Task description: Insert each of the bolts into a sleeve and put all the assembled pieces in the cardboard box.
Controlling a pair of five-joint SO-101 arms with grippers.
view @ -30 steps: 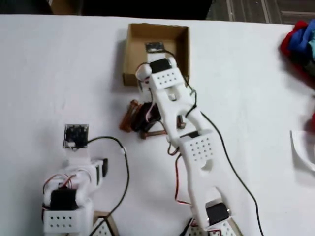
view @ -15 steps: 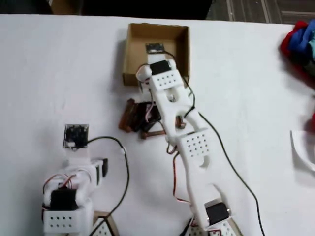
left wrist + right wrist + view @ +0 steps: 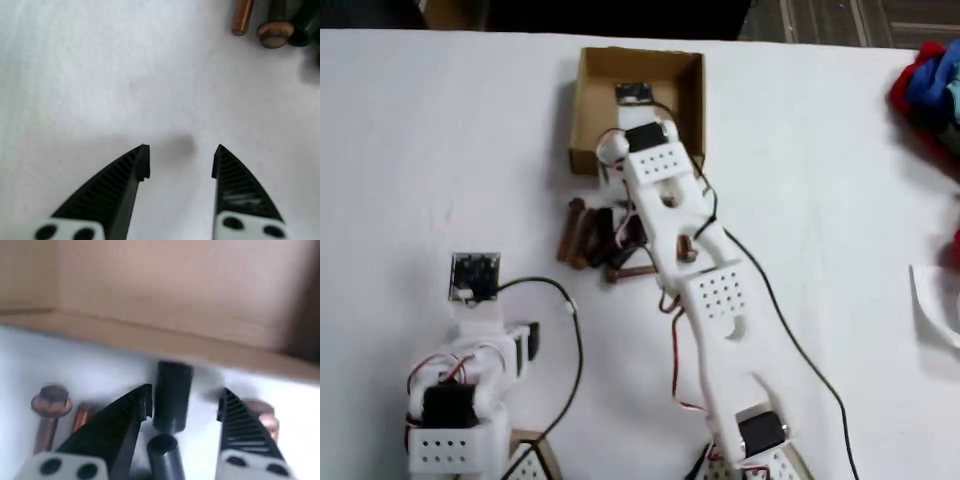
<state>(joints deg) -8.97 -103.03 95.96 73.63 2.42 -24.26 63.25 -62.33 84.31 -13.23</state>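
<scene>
High view: the cardboard box (image 3: pixel 588 110) sits at the upper centre of the frame on the white counter (image 3: pixel 440 130), and the right arm (image 3: pixel 710 300) stretches from the bottom edge up to the box's near wall.
Loose parts: coppery bolts (image 3: pixel 572 232) and black sleeves (image 3: pixel 605 235) lie huddled just below the box, at the left of the right arm.
Right pincer (image 3: pixel 185 402): jaws spread wide, low over the counter, close to the box wall; two black sleeves lie between the fingers, and I can't tell whether they touch either.
Left pincer (image 3: pixel 180 161): jaws wide apart over bare counter, gripping nothing, with a few bolts beyond the tips.
Left arm (image 3: pixel 455 410): folded at the lower left of the frame, well apart from the huddle.
Far right edge: a bundle of red and blue cloth (image 3: pixel 928 78).
</scene>
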